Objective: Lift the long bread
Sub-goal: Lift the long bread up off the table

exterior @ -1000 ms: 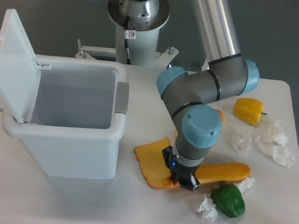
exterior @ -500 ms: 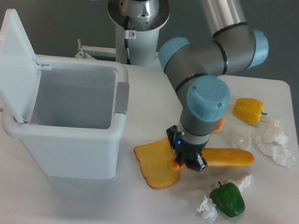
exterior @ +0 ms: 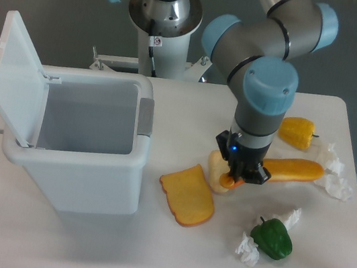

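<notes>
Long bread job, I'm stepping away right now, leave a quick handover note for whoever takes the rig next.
End effector: shut on the left end of the long bread, which sticks out to the right.
Long bread: appears lifted off the table, roughly level, above the pale roll and in front of the yellow pepper.
Nearby: toast slice on the table beside the open bin; green pepper toward the front.
Done: grasp made, bread seems up.
Left: confirm it is fully clear of the table and that the end grip holds, as the loaf hangs well out to one side.
</notes>
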Controlling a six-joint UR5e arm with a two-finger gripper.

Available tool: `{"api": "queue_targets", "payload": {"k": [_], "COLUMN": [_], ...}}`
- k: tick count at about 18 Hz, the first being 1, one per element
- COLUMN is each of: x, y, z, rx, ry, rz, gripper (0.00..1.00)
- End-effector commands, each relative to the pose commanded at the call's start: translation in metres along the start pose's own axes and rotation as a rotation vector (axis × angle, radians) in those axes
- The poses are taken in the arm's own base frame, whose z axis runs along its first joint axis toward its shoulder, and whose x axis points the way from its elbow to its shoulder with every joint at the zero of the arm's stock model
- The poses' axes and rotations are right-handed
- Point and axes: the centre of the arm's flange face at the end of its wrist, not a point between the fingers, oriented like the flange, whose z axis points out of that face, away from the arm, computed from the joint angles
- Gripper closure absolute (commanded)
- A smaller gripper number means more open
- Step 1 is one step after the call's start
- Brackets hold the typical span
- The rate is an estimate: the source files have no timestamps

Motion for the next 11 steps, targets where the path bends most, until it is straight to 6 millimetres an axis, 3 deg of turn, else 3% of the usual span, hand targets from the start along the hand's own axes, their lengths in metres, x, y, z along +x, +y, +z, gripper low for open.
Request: {"api": "queue_targets", "payload": {"k": [11], "x": [-0.0060], "y": [0.0048], "z": [-0.0100], "rx": [0.006], "ry": [-0.002], "rz": [0.020], "gripper": [0.98]}}
